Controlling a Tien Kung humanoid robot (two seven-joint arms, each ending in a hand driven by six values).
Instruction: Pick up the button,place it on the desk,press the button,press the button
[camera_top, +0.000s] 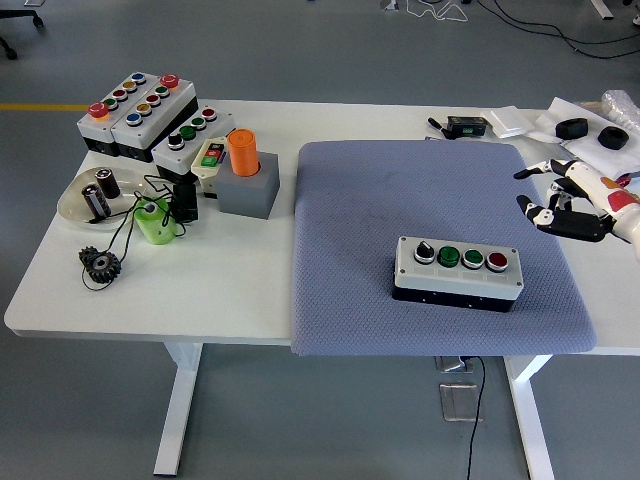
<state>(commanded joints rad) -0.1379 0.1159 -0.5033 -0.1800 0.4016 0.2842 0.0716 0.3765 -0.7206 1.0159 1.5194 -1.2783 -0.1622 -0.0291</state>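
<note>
Button box lies on the grey mat, long side running left to right, while the right hand (fingers spread, holding nothing) hovers beyond the mat's right edge, up and right of the box's red button.

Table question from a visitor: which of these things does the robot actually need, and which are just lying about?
Needed: button box on the blue mat; right hand, open, lifted off to the right.

Lying about: other button boxes, orange cylinder in its grey block, green cup, gear, dish.
</note>
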